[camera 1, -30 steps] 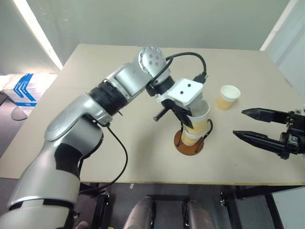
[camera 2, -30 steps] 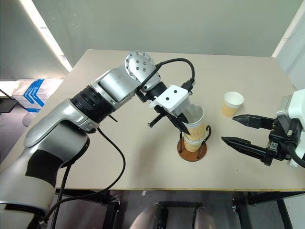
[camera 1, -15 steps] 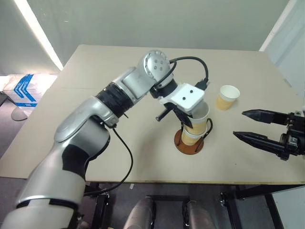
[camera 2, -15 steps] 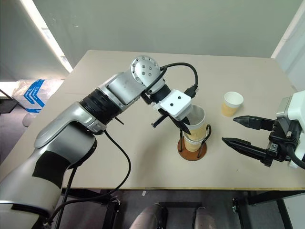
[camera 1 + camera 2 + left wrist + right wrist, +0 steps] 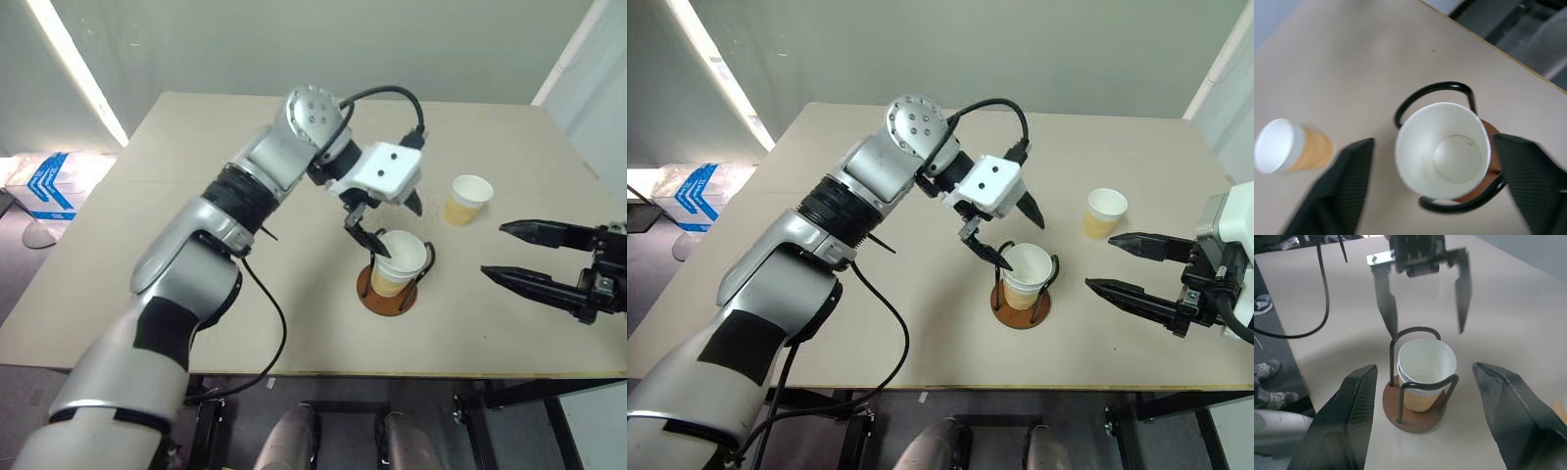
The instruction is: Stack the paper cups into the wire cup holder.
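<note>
The left gripper (image 5: 386,219) hangs just above the stacked cups (image 5: 399,262), its two black fingers spread wide with nothing between them; one fingertip sits near the white rim of the top cup, the other points off toward the lone cup (image 5: 467,200). In the right wrist view that gripper (image 5: 1425,298) stands straddling the space over the holder (image 5: 1416,409), clear of the cup's rim. The left wrist view looks straight down into the top cup (image 5: 1444,149), showing its white inside, a finger on either side and apart from it.

The stack is two cups, one nested inside the other, standing upright on the holder's reddish-brown disc between the two black wire loops. The holder (image 5: 385,293) stands on the tan table (image 5: 196,274), near its front edge and about midway across.

The lone cup stands upright on the table, well apart from the holder, farther back and to the right. Its tan lower wall and white rim show in the left wrist view too (image 5: 1290,149).

The right gripper (image 5: 529,257) hovers over the table's right side, pointing toward the holder, its fingers parted and empty, well apart from both the holder and the lone cup
</note>
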Controlling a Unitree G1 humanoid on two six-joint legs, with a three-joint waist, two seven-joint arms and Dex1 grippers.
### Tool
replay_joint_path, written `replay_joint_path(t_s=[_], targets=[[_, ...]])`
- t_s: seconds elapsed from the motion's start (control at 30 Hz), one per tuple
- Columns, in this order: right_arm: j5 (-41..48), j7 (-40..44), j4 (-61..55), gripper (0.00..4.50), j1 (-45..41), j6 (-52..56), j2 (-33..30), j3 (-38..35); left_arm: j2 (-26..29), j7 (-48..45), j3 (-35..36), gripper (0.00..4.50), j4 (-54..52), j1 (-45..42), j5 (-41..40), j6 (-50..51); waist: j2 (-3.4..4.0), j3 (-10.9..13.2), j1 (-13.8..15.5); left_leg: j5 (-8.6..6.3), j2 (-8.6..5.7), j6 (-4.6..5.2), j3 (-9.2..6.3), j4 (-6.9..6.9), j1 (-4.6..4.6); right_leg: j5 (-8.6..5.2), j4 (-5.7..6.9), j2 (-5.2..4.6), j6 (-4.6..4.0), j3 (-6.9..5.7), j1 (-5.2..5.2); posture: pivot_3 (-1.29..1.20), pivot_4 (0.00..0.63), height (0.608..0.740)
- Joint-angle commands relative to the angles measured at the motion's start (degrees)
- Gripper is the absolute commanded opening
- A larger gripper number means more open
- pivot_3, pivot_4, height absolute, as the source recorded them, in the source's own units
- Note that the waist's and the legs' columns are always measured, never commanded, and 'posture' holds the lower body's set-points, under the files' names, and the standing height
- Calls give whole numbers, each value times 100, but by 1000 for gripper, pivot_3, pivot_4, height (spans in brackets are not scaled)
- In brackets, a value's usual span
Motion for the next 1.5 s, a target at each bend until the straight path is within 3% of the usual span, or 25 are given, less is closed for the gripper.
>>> replay_joint_path(t_s=[0.03, 0.13, 0.23, 0.3, 0.5, 0.63, 0.87, 1.2, 1.3, 1.5], targets=[[-424, -29, 274, 3302, -367, -320, -216, 439, 125, -102, 827, 4469, 49, -321, -262, 542, 1, 0, -5, 0, 0, 0, 0, 1, -1, 0, -1, 0, 0, 0, 0, 0, 150, 740], [-732, 30, 663, 3302, -783, -453, -354, 1038, 245, 100, 1357, 4469, 32, -217, -382, 1030, 3, -1, -21, -1, 0, 1, 4, 3, 3, 3, -1, 0, 4, 2, 1, 0, 150, 740], [-1355, 265, 1132, 3849, -1170, -790, -498, 1784, 441, 348, 1791, 4500, -362, 135, -536, 1748, 5, -2, -25, 0, 2, 0, 3, 3, 4, 3, -1, 2, 5, 1, 0, 0, 150, 740], [-1767, 391, 1428, 4480, -1469, -1063, -525, 2253, 565, 533, 1989, 4500, -744, 435, -597, 2169, 10, -5, -36, 0, 1, -1, 5, 4, 5, 3, -1, 2, 5, 1, 0, 0, 150, 740], [-3874, 458, 2996, 4480, -3225, -1864, -266, 4311, 680, 2042, 2852, 4500, -2211, 1639, -901, 3358, 15, -6, -74, 26, 3, -2, 5, 14, 12, 24, 6, 2, 6, 1, 0, 0, 150, 740], [-5268, 1036, 4176, 4480, -4142, -2798, 39, 5483, 838, 3007, 2987, 4500, -2783, 2084, -519, 3517, 15, -6, -62, 37, 3, 1, 3, 11, 17, 31, 6, 5, -4, -1, 1, 0, 150, 740], [-6611, 1783, 5974, 4480, -5185, -4054, 757, 6355, 1016, 3421, 3001, 4500, -3215, 2091, -496, 3800, 18, -4, -81, 45, 3, -7, -3, 6, 16, 48, -1, 4, -34, -1, -2, 0, 150, 740], [-7697, 1944, 8240, 4480, -6288, -5279, 1768, 6628, 1178, 3334, 2963, 4500, -3277, 2186, -559, 3953, 22, -2, -93, 53, 4, -30, -18, -24, 21, 64, 2, 6, -82, -5, -14, 0, 150, 740], [-7991, 1876, 8836, 3933, -6519, -5616, 2011, 6682, 1198, 3328, 2969, 4500, -3321, 2204, -598, 3979, 22, -2, -88, 58, 4, -39, -23, -46, 22, 69, -1, 5, -92, -8, -20, 0, 150, 740], [-8423, 1540, 9945, 1798, -6904, -6076, 2442, 6725, 1361, 2978, 3016, 4500, -3417, 2364, -826, 4062, 22, -1, -89, 83, 5, -69, -25, -97, 19, 79, -2, 5, -109, -9, -47, 0, 150, 740]])
